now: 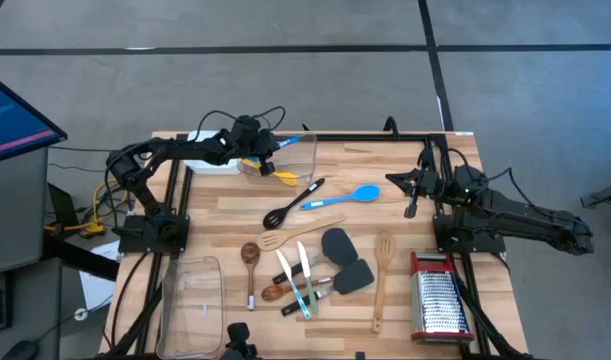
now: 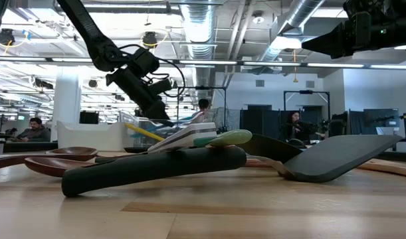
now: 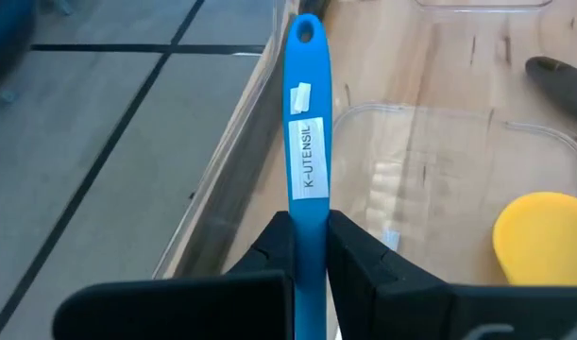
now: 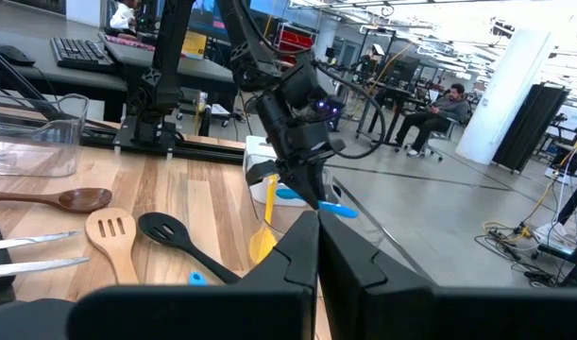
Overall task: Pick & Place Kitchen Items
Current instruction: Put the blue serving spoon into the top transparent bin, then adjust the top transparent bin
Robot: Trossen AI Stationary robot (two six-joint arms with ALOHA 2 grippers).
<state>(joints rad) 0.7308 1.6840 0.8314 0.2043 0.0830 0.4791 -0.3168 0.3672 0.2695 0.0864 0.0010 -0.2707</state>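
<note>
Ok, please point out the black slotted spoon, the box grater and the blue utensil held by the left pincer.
black slotted spoon [image 1: 293, 203]: high view, middle of its handle.
box grater [image 1: 440, 300]: high view, its steel face.
blue utensil [image 3: 307, 142]: left wrist view, labelled handle.

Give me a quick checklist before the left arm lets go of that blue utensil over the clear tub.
1. Left gripper shut on blue utensil: ok.
2. Gripper above the clear tub at the table's far edge: ok.
3. Yellow spoon already lying in that tub: ok.
4. Utensil's far end inside the tub's wall: cannot tell.
5. Right gripper shut, empty, parked away from the tub: ok.
6. Remaining utensils, like the black slotted spoon, clear of the drop: ok.
</note>
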